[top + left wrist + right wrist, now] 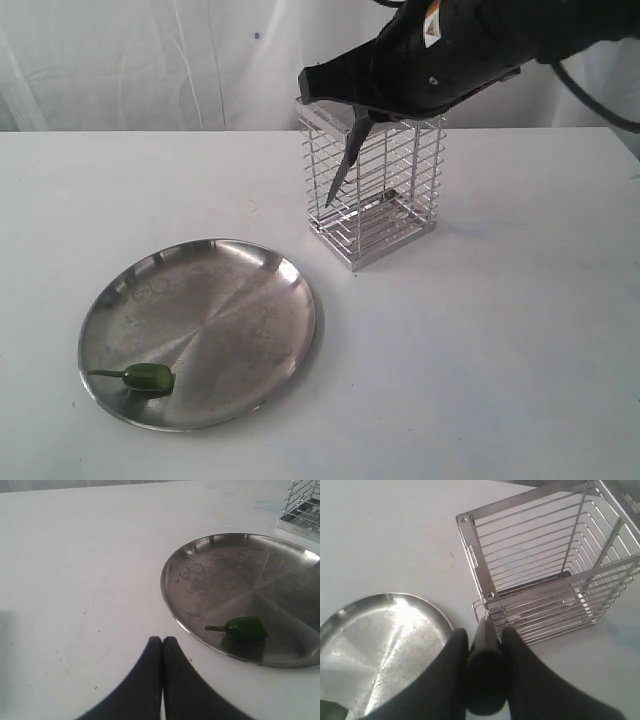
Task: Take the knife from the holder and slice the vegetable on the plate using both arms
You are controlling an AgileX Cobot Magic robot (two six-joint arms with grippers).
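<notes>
Knife (pixel 342 165) in right gripper (pixel 484 636), blade against holder (pixel 400 190) corner edge.

Fingers of left gripper (pixel 162 640) pressed together, tips touching. Black right arm (pixel 440 50) slants down leftward; right gripper (pixel 486 635) pinches the knife (pixel 340 172) handle.

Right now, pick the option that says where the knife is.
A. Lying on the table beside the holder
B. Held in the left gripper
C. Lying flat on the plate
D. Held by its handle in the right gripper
D: the right gripper is clamped on the handle of the knife, whose blade points down at the holder. The left gripper is shut and empty.
</notes>
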